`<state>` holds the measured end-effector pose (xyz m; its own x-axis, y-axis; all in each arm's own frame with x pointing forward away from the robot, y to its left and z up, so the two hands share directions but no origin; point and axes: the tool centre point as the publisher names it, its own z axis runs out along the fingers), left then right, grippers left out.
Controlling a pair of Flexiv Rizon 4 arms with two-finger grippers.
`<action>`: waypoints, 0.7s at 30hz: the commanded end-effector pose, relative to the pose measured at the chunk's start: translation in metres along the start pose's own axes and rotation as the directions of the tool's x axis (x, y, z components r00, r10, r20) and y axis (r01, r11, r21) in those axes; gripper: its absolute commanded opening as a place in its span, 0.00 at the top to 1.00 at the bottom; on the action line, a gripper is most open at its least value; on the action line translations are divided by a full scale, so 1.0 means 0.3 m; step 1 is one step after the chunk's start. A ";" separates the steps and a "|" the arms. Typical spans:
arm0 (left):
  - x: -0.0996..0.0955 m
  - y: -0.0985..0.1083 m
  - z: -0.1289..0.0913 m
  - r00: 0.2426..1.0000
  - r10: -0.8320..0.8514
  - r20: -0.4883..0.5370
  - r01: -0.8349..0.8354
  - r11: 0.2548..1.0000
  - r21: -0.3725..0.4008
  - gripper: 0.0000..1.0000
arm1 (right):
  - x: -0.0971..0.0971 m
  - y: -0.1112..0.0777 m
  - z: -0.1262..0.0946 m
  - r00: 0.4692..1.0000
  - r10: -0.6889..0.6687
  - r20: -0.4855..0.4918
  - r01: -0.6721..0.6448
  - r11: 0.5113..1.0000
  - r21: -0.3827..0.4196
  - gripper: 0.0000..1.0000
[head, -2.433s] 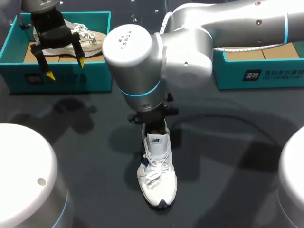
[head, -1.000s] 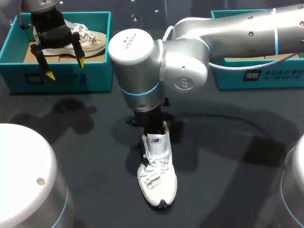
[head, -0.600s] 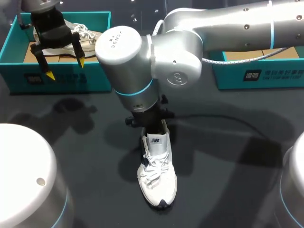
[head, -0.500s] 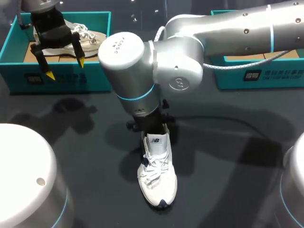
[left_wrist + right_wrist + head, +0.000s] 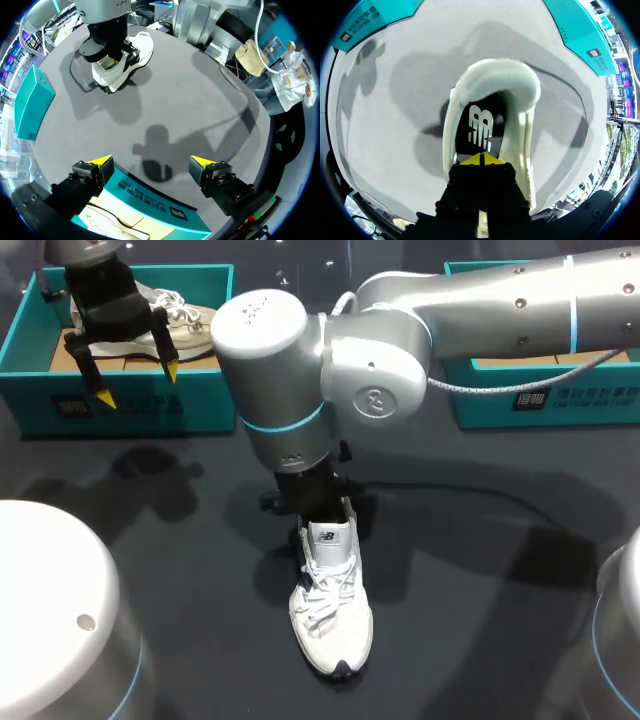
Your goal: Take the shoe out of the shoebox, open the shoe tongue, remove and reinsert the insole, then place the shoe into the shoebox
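- Silver-grey rounded right arm [image 5: 380, 350] — pale-blue joint rings, small screws, engraved round logo.
- White braided cable [image 5: 470, 388] along it.
- Black left gripper [image 5: 138, 384] — bright yellow pointed fingertips [image 5: 105, 398].

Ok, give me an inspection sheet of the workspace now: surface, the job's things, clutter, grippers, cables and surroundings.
surface: dark grey table, only shadows on its bare parts.
job's things: white lace-up sneaker upright mid-table, outside both boxes; teal cardboard shoebox on the left holding a beige lace-up shoe; teal cardboard shoebox on the right, cardboard lining showing, partly hidden by the right arm.
clutter: nothing seen.
grippers: left gripper open, above the left box; right gripper shut, tips inside the sneaker's opening; whether they pinch anything cannot be told.
cables: white braided cable along the right arm.
surroundings: a person and lit screens beyond the table.
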<state>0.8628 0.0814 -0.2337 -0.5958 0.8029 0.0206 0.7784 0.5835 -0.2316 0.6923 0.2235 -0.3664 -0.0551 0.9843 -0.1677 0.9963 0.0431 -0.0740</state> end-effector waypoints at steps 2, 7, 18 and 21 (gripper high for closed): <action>0.003 -0.001 0.000 1.000 0.000 0.001 0.000 1.000 -0.003 0.00 | -0.017 0.033 -0.044 1.000 -0.022 -0.021 0.023 0.999 0.032 1.00; 0.003 -0.001 0.000 1.000 0.000 0.001 0.000 1.000 -0.003 0.00 | -0.035 0.042 -0.046 0.994 -0.071 -0.080 0.078 0.993 0.089 1.00; 0.003 -0.001 0.000 1.000 0.000 0.001 0.000 1.000 -0.003 0.00 | -0.050 0.017 -0.047 0.984 -0.107 -0.143 0.126 0.983 0.133 0.85; 0.003 -0.001 0.000 1.000 0.000 0.001 0.000 1.000 -0.003 0.00 | -0.042 0.007 -0.046 0.983 -0.107 -0.150 0.130 0.980 0.149 0.79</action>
<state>0.8628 0.0813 -0.2337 -0.5957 0.8030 0.0206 0.7784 0.5834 -0.2316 0.6979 0.2153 -0.3497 -0.1530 0.9880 -0.0230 0.9603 0.1432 -0.2392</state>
